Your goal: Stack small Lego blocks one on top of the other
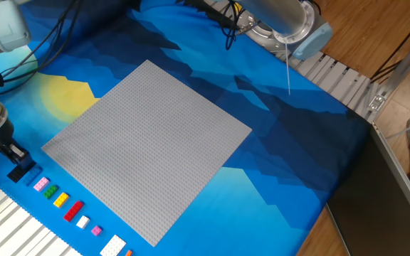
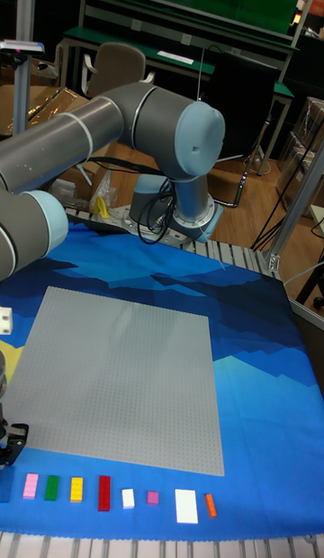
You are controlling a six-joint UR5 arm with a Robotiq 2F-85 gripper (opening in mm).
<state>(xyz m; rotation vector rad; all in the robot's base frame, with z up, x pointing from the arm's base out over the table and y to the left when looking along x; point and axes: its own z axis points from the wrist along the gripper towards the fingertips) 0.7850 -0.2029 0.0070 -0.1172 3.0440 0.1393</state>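
Note:
Along the mat's near left edge runs a row of small Lego blocks: a flat black block (image 1: 22, 173), then blue, pink (image 1: 40, 183), green (image 1: 49, 190), yellow (image 1: 60, 199), red (image 1: 73, 210), small white (image 1: 82, 222), purple (image 1: 96, 230), a larger white (image 1: 114, 247) and orange (image 1: 128, 252). None is stacked on another. My gripper (image 1: 13, 154) hangs just above the black block, fingers pointing down at it; their gap is too dark to read. In the tall fixed view the gripper (image 2: 11, 448) sits at the bottom left, beside the pink block (image 2: 31, 486).
A large grey studded baseplate (image 1: 148, 146) covers the middle of the blue mat (image 1: 283, 142). The arm's base and cables (image 1: 276, 21) stand at the far side. Ribbed metal table edges (image 1: 6, 227) border the mat on the near side.

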